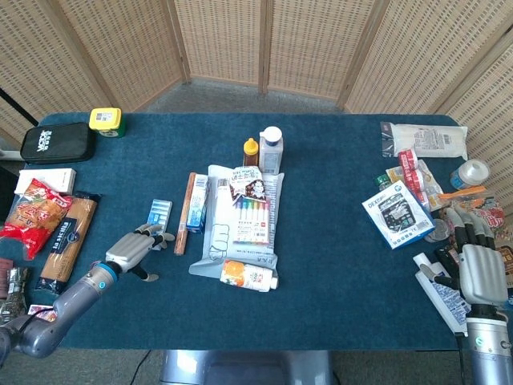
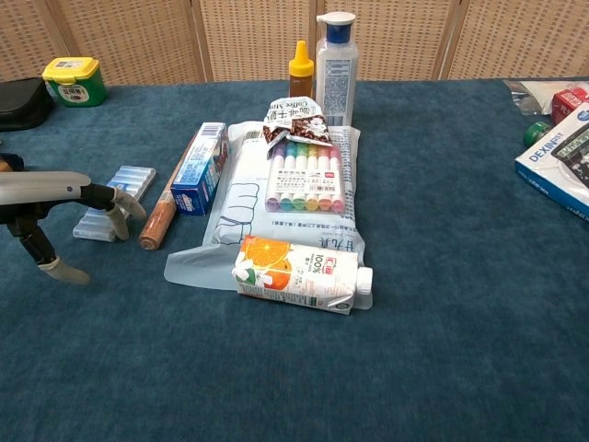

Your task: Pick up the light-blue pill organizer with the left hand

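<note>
The worktop (image 2: 442, 368) has a soft, fuzzy blue cloth; the pill organizer (image 2: 112, 203) is see-through plastic, the juice carton (image 2: 294, 273) shiny paper, the screen (image 1: 264, 40) woven cane

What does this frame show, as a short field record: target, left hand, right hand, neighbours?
target: light-blue pill organizer, flat on the blue table, not lifted
left hand: left hand at the organizer's near end, fingers spread over it; grip unclear
right hand: right hand at the table's right edge, open, holding nothing
neighbours: brown stick and toothpaste box beside the organizer
</note>
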`<state>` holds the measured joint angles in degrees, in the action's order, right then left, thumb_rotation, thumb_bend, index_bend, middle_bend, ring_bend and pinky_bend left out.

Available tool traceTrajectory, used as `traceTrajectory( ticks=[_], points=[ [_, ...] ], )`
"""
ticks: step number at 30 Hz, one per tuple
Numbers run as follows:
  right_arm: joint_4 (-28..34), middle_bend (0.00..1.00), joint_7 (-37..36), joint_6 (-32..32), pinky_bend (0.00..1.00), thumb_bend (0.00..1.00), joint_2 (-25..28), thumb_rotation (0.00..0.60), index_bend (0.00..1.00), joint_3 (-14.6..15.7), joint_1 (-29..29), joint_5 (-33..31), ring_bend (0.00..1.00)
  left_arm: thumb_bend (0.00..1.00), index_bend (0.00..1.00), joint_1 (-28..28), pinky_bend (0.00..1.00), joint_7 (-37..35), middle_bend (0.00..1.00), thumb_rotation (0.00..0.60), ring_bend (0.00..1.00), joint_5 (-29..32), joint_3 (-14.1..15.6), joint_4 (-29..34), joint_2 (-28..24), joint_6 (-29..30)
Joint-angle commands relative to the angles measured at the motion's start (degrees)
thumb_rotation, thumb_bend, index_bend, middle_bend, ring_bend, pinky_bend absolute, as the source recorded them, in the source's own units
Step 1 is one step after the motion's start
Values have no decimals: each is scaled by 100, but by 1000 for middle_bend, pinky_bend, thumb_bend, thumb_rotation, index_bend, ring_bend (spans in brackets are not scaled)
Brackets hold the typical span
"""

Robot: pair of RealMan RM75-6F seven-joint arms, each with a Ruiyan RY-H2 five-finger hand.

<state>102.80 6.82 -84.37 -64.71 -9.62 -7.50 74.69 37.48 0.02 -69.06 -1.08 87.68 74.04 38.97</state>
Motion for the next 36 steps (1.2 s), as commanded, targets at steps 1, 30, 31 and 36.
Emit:
traceTrajectory(
  ticks=[1, 30, 31, 36],
  points=[
    [18, 0, 12, -15, 0, 0, -5, 599, 0, 2, 8, 10, 0, 225, 162, -68, 0, -24, 318, 600, 67, 47, 14, -14, -83, 95],
    [213, 0, 21, -99, 0, 0, 8, 600, 0, 36, 93, 105, 0, 230, 98, -656, 0, 345, 95, 600, 133, 520, -403, -606, 68, 1427],
    [215, 0, 7, -112, 0, 0, 17, 600, 0, 41, 109, 104, 0, 231, 98, -621, 0, 465, 95, 600, 137, 610, -436, -630, 155, 1418],
    [221, 0, -21, -151, 0, 0, 41, 600, 0, 47, 158, 89, 0, 230, 99, -484, 0, 825, 95, 600, 167, 993, -563, -785, 445, 1325]
  ],
)
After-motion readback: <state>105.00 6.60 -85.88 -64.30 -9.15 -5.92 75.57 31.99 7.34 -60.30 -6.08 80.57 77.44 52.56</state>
